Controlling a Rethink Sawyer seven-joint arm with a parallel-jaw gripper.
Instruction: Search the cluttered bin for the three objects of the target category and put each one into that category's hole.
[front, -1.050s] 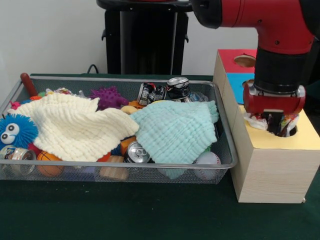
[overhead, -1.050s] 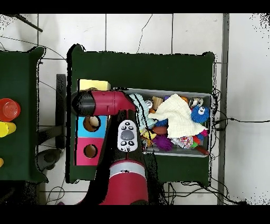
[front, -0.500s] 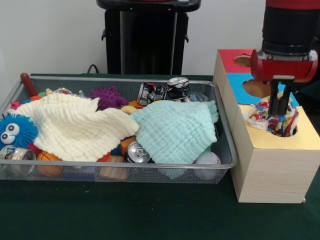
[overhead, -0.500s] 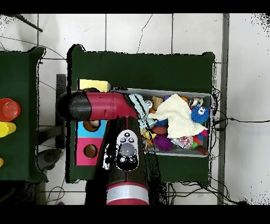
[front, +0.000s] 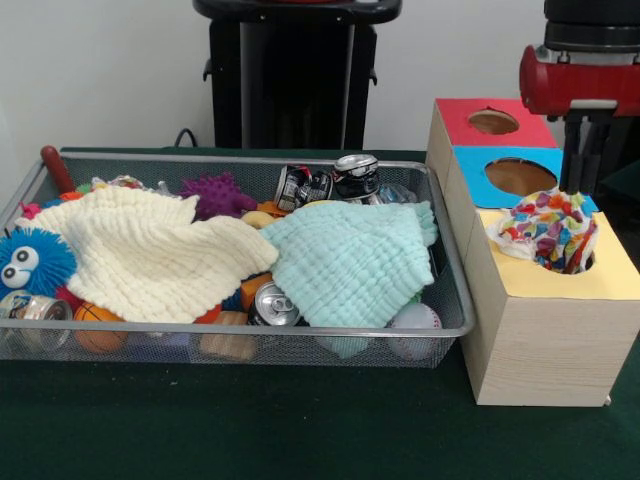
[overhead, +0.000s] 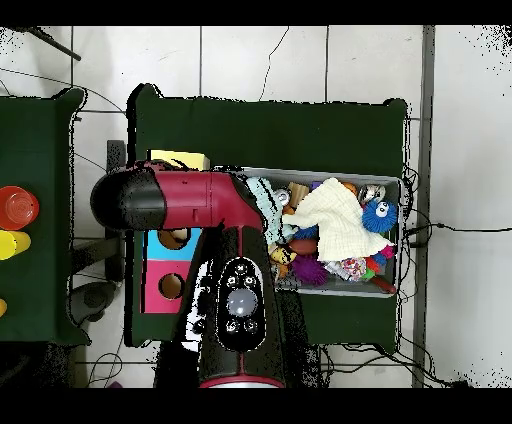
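The gripper (front: 585, 150) hangs above the yellow hole (front: 570, 262), its jaws apart and empty. The colourful wrapper (front: 545, 228) sits half inside the hole, caught on the rim, so it probably needs pushing down.

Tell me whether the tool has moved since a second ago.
Yes. The black tool has risen straight up from the yellow hole of the wooden sorting box, leaving the multicoloured crinkled wrapper stuffed in that hole.
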